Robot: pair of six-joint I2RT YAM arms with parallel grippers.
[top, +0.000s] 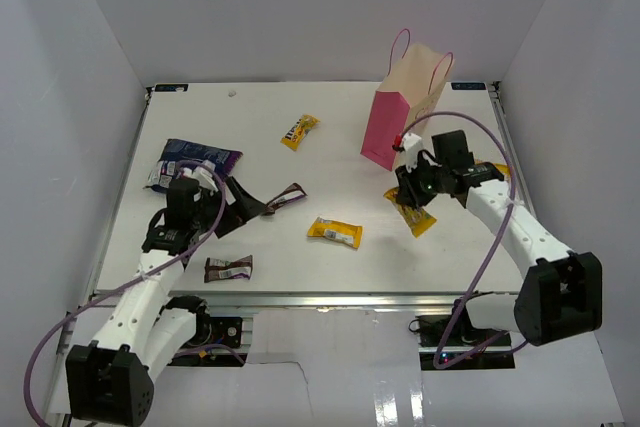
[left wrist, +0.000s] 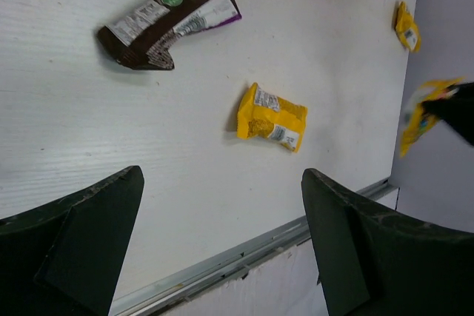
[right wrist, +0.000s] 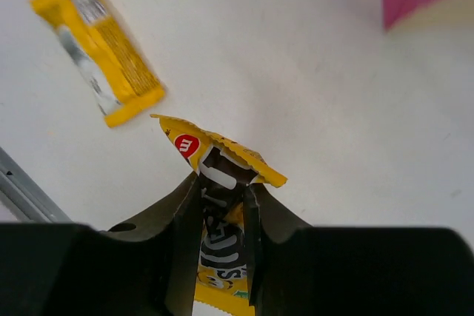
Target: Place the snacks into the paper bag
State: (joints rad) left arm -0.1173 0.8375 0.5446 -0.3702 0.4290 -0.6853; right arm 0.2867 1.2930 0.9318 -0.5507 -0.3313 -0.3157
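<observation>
Paper bag [top: 383,132], tall and pink with tan sides and thin pink loop handles, stands upright with its mouth open on the white table [top: 250,107]. Right gripper [top: 417,190] hangs just in front of the bag, jaws pinching a small yellow crinkled candy packet [top: 420,217] around its middle; the packet is outside the bag, below its rim, and appears to be lifted off the table. A second yellow packet [top: 334,232] lies flat to the left of the bag and nearer the arms. A third yellow packet [top: 300,131] lies left of the bag, level with it. A fourth yellow packet [left wrist: 406,26] lies near the bag's right side, partly hidden by the right arm in the top view. Left gripper [left wrist: 222,179] is well to the left of the bag, jaws spread wide and holding nothing. Just beside it lies one small dark brown wrapped bar [top: 285,197]; another brown bar [top: 228,267] lies further from the bag. The larger dark blue-purple crinkly snack bag [top: 195,159] lies furthest left of the bag
</observation>
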